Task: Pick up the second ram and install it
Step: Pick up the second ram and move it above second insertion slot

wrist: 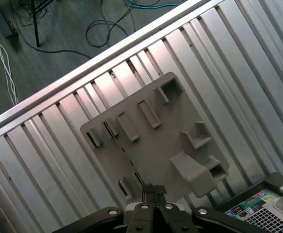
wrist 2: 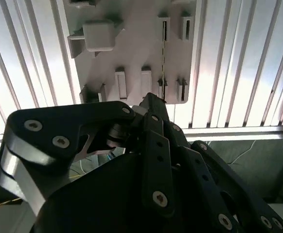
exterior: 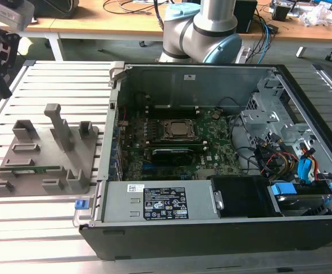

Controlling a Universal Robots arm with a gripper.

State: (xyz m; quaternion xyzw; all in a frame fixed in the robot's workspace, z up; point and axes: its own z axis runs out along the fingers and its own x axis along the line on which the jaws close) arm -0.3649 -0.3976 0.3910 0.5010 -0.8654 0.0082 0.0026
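While hovering over fixture plate (wrist: 168, 138) beside labelled computer case (wrist: 277, 206), pressing gripper (wrist: 153, 190) tight together, clear of slotted second ram (wrist: 126, 154).

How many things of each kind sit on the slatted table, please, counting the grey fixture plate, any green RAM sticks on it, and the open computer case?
Grey fixture plate: 1
Green RAM stick, lying in the plate: 1
Open computer case: 1
Total: 3
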